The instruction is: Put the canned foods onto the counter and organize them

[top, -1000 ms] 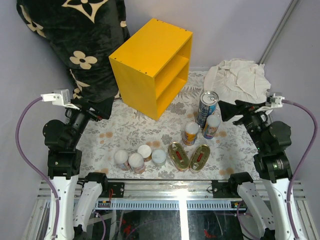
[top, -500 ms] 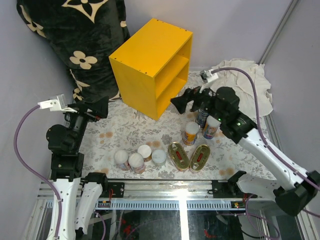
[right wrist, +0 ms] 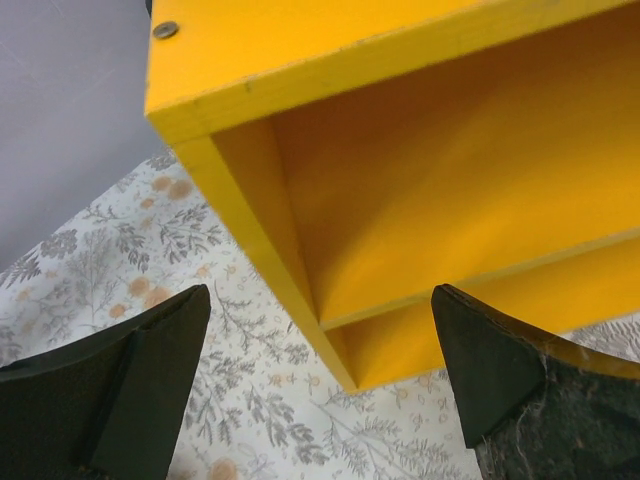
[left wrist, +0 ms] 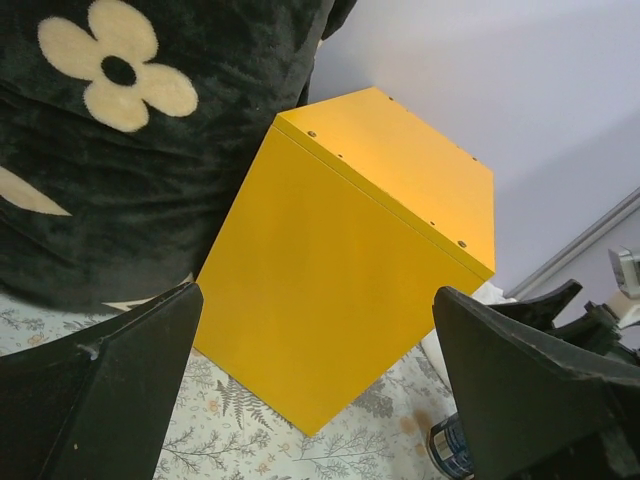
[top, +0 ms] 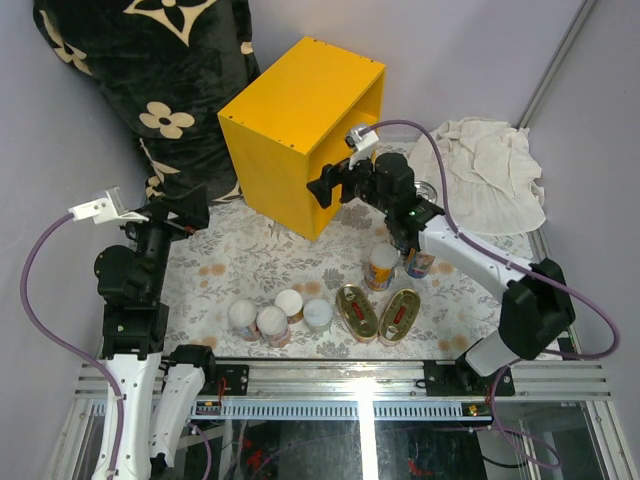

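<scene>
Biggest thing here is the worktop, covered by a floral mat [top: 250, 260] with a grey leafy print. At the back left a black plush cushion [top: 150, 80] with cream flowers leans against the wall. Right beside it sits the yellow cabinet [top: 290, 130]: boxy painted wood with screw heads along the top edge. Its open face points to the right, and one inner shelf splits it into two compartments. The right wrist view shows only bare yellow wood in there. A crumpled white cloth [top: 490, 165] sits at the back right.

The right gripper [top: 322, 188] hovers just in front of the cabinet's open face near its front corner, fingers spread wide with nothing between them. The left gripper [top: 185, 210] is up over the left side of the mat, also spread wide and holding nothing, aimed at the cabinet's closed side.

All the cans are out on the mat. A tall blue can [top: 425, 190] peeks out behind the right arm. An orange-label can [top: 382, 267] stands near it, with another small one [top: 420, 262] close by. Two flat oval gold tins [top: 357, 310] lie side by side at the near edge. Left of them, four round white-lidded cans [top: 272, 322] are clustered together.
</scene>
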Tool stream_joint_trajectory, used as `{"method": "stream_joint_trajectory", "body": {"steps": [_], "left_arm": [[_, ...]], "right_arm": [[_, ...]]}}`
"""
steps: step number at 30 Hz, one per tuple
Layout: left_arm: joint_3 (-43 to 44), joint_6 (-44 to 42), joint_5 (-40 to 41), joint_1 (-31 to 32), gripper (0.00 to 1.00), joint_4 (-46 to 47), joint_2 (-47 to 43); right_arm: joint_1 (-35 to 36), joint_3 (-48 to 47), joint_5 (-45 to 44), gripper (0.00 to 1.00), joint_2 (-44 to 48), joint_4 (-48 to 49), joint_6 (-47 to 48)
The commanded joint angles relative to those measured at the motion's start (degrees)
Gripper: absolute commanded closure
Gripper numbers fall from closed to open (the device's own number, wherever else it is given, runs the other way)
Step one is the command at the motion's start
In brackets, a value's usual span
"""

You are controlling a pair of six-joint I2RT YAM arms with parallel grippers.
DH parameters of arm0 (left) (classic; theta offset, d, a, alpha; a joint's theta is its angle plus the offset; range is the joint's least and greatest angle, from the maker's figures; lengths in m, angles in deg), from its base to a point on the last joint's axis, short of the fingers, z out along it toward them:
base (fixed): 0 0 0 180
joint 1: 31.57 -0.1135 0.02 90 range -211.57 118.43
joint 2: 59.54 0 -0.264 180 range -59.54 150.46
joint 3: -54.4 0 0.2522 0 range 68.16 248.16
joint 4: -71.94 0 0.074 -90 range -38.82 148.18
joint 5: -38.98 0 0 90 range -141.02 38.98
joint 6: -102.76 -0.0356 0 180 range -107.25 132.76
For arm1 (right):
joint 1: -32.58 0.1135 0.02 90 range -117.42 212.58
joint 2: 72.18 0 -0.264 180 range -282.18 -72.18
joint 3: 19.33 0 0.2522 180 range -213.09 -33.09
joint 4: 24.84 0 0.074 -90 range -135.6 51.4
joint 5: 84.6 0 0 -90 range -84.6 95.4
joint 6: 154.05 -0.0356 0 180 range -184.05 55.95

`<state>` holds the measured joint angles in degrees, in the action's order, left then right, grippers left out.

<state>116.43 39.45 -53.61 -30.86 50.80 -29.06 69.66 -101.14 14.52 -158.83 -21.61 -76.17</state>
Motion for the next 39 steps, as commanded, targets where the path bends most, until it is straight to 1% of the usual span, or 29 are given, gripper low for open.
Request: {"method": "stream_joint_trajectory", "body": {"steps": [1,9,11,15,16,18,23,25,28,33,37,39], "left_arm": [[0.1,-0.1,1.5,-0.1,0.0,2.0,0.5],[0.5,0.5,2.0,-0.1,0.0,1.6,2.9],[1.1,0.5,2.7,-0.1,0.0,0.5,3.1],[0.7,0.4,3.1,-0.1,0.0,1.1,2.4],[0.5,0.6,3.5,-0.1,0.0,1.3,2.0],[0.0,0.9,4.1,-0.1,0.0,2.1,1.3],[-0.4,1.4,4.8,-0.1,0.0,2.2,0.6],[-0.8,1.7,5.0,-0.1,0.0,2.6,0.3],[-0.8,2.1,5.2,0.0,0.0,1.9,0.0],[-1.9,2.4,5.6,-0.1,0.0,2.1,-0.5],[-2.3,2.3,6.4,-0.1,0.0,1.5,-0.9],[-2.6,2.0,6.7,-0.1,0.0,1.5,-0.9]], "right_arm": [[0.1,-5.9,1.9,0.0,-4.2,9.8,2.8],[0.1,-12.6,4.8,0.0,-15.0,15.7,-0.3],[0.1,-13.5,4.8,0.03,-16.6,16.5,-0.4],[0.1,-13.1,6.1,0.16,-17.9,19.7,-1.1],[0.1,-12.6,6.6,0.21,-18.0,20.9,-1.3],[0.1,-11.9,8.0,0.34,-18.0,22.3,-1.7],[0.1,-10.8,11.6,0.83,-17.1,22.6,-2.1],[0.1,-9.4,12.6,0.99,-15.9,22.4,-2.0],[0.1,-5.8,15.8,1.0,-13.6,24.2,-1.7],[0.1,-0.3,21.9,1.0,-9.0,23.1,-1.8],[0.1,5.4,26.4,1.0,-4.3,24.0,-3.7],[0.1,8.3,29.3,1.0,-2.4,26.0,-5.6]]}}
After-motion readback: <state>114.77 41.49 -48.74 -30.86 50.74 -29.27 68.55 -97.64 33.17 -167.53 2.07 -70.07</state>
